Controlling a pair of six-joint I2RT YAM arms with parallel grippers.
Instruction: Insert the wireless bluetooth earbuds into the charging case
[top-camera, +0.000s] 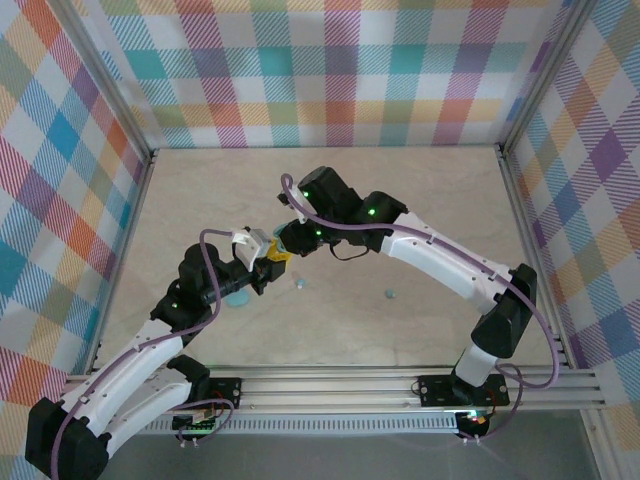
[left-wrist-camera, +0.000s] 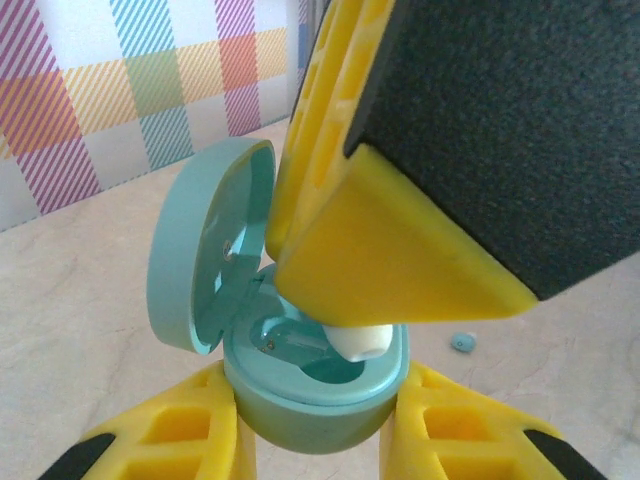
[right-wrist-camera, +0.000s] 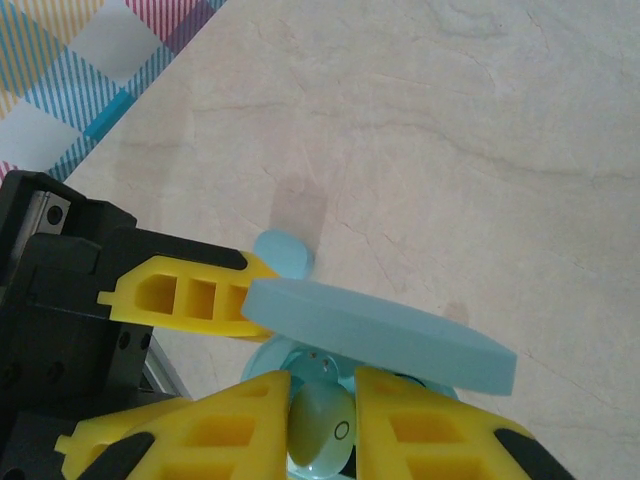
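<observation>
Charging case (left-wrist-camera: 310, 410): smooth satin plastic. Earbud (left-wrist-camera: 358, 342): glossy plastic. Left claw fingers (left-wrist-camera: 185, 435): matt plastic. Table (left-wrist-camera: 80, 300): marble-look, matt.

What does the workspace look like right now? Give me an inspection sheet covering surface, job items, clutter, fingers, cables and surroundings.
Surface: pale marbled table.
Job's things: charging case open, lid raised; one earbud at its socket; two loose earbuds and on the table.
Clutter: light-blue round piece lying by the left arm.
Grippers: left gripper fingers clamp the case's base; right gripper fingers pinch the earbud over the case.
Cables: purple cables along both arms, no snag seen.
Surroundings: checked walls; metal rail at the near edge.
</observation>
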